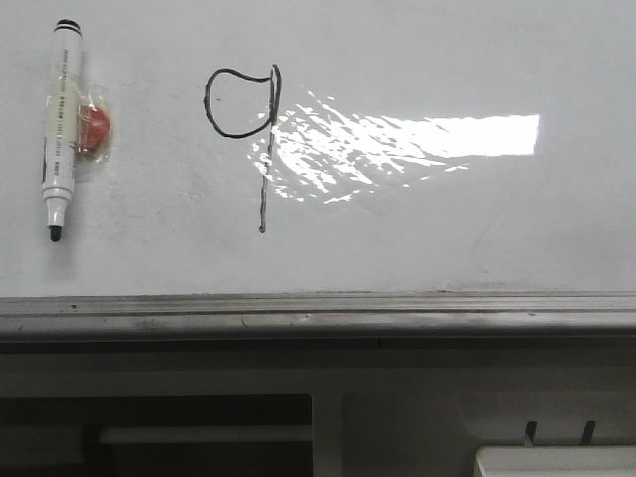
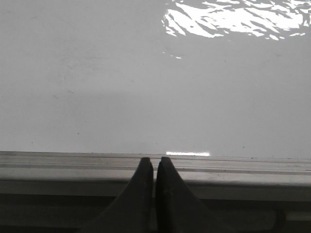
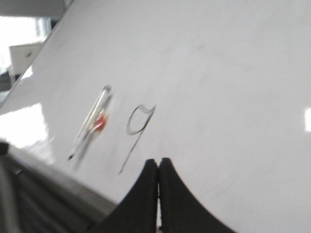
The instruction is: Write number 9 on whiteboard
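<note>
The number 9 (image 1: 260, 119) is drawn in thin black line on the whiteboard (image 1: 447, 229): a rounded loop joined to a long vertical stem. It also shows in the right wrist view (image 3: 138, 121). A white marker with a black cap (image 1: 60, 129) lies on the board left of the figure, uncapped tip towards the rail, beside a red-orange piece in clear wrap (image 1: 94, 129). My left gripper (image 2: 154, 161) is shut and empty over the grey edge rail (image 2: 73, 165). My right gripper (image 3: 158, 162) is shut and empty above the board, well away from the stem's end. Neither gripper shows in the front view.
A bright glare patch (image 1: 417, 139) lies right of the figure. The grey metal rail (image 1: 318, 313) runs along the board's near edge. Below it are grey cabinet panels (image 1: 417, 417) with a handle (image 1: 199, 434) and a white box corner (image 1: 556, 462).
</note>
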`<state>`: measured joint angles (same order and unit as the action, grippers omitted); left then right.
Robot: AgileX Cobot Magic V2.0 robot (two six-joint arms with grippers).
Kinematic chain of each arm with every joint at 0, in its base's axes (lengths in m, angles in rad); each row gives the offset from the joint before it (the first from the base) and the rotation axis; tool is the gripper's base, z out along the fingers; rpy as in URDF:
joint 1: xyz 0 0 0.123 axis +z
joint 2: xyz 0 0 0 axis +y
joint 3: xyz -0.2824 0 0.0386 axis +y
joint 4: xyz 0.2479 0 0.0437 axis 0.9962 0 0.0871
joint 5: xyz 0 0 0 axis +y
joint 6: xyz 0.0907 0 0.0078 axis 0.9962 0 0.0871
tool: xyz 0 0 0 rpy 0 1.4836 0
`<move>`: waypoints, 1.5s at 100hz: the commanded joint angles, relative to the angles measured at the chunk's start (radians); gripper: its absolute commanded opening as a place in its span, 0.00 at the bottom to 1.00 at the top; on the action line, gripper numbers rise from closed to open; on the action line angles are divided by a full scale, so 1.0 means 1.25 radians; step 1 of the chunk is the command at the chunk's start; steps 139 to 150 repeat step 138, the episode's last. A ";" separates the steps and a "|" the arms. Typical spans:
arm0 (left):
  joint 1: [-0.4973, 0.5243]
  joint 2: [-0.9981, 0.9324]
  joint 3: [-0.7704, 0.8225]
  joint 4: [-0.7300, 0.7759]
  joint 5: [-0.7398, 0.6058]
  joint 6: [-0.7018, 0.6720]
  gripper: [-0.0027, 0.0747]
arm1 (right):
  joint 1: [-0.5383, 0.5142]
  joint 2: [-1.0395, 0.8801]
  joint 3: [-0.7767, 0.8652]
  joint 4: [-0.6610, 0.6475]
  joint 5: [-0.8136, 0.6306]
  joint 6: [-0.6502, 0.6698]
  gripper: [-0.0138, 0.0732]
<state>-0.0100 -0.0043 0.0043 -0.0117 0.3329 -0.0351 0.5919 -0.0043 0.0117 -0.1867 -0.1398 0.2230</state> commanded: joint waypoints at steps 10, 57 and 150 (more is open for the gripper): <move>0.000 -0.023 0.034 0.002 -0.042 -0.006 0.01 | -0.261 0.018 0.019 0.024 -0.111 -0.001 0.08; 0.000 -0.023 0.034 0.000 -0.042 -0.006 0.01 | -0.510 -0.019 0.020 0.132 0.315 -0.001 0.08; 0.000 -0.023 0.034 0.000 -0.042 -0.006 0.01 | -0.510 -0.019 0.020 0.132 0.368 -0.022 0.08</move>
